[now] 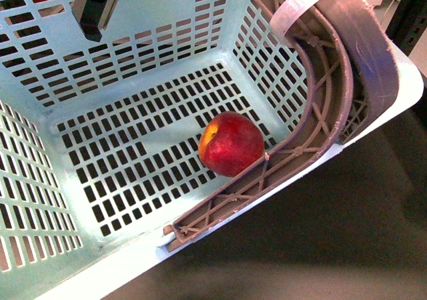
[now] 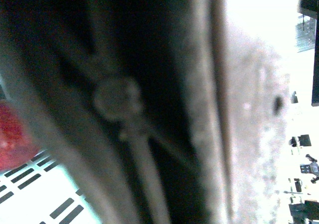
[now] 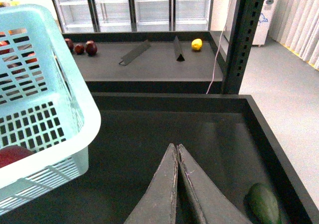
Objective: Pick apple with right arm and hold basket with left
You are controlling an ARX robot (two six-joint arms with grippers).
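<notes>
The pale aqua basket fills the front view, tilted. The red apple with a yellow blotch lies on its slotted floor against the near wall. It is beside the brown-mauve ribbed handle with a white band. My left gripper is shut on the basket; the blurred handle fills the left wrist view, its fingers are hidden, and the apple shows red at the edge. My right gripper is shut and empty over a dark bin, outside the basket. Dark fingers show over the far wall; I cannot tell whose.
A dark bin lies under the right gripper, with a green vegetable in its corner. A shelf behind holds small dark red fruits and a yellow lemon. A black post stands beside the bin.
</notes>
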